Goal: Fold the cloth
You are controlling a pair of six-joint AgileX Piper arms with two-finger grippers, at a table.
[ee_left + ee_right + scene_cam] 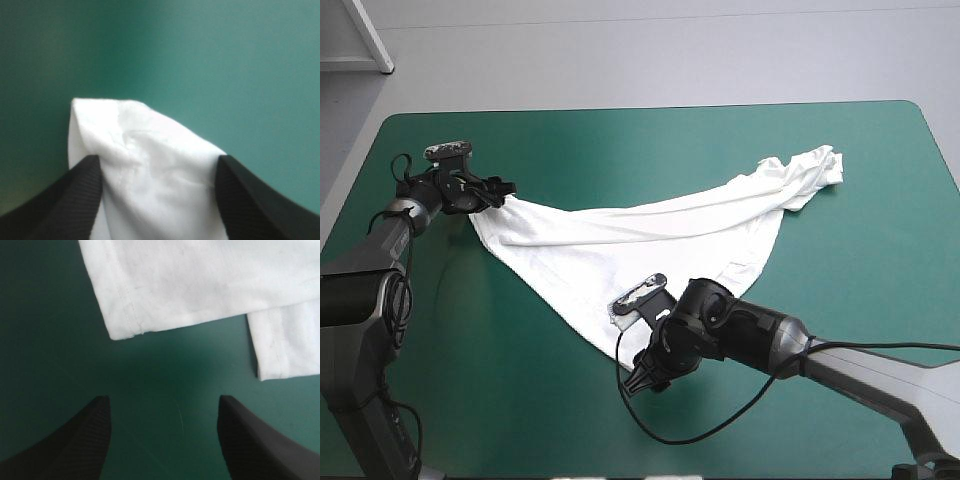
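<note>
The T-shirt (650, 235) lies on the table (620, 140). My left gripper (159, 156) sits at the T-shirt's left corner, with that corner between its parted fingers (75, 200). My right gripper (164, 397) sits at the T-shirt's near corner. The hem lies just ahead of it and touches neither finger.

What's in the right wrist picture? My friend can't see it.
The right gripper holds its two black fingers open over the bare teal-green cover. Just ahead lies the white T-shirt, its stitched hem showing two corners; the fingers do not touch it.
</note>
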